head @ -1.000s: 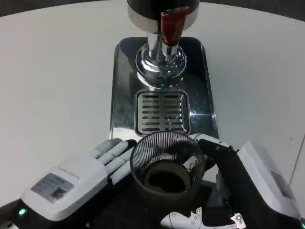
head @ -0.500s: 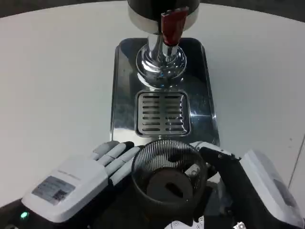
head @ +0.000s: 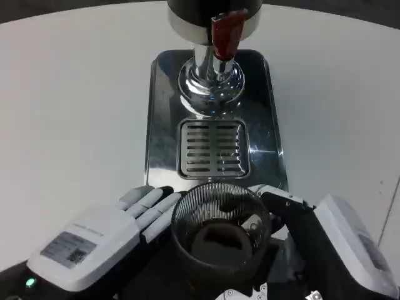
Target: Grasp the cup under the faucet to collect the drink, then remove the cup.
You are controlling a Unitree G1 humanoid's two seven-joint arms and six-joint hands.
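The cup (head: 219,234), clear and ribbed, is held upright with its mouth up and dark drink in the bottom, at the near edge of the steel drip tray (head: 164,119), clear of the grate (head: 213,149) and the faucet (head: 212,59). The right hand (head: 319,240) grasps it; the left hand (head: 106,234) lies flat, fingers touching its side. The machine sits on a white table (head: 69,106).

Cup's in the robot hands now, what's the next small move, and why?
Probably carry the cup forward and set it on the drain grate beneath the faucet. The right robot hand grips its side and the left robot hand touches the other, yet it sits short of the grate, away from the spout.
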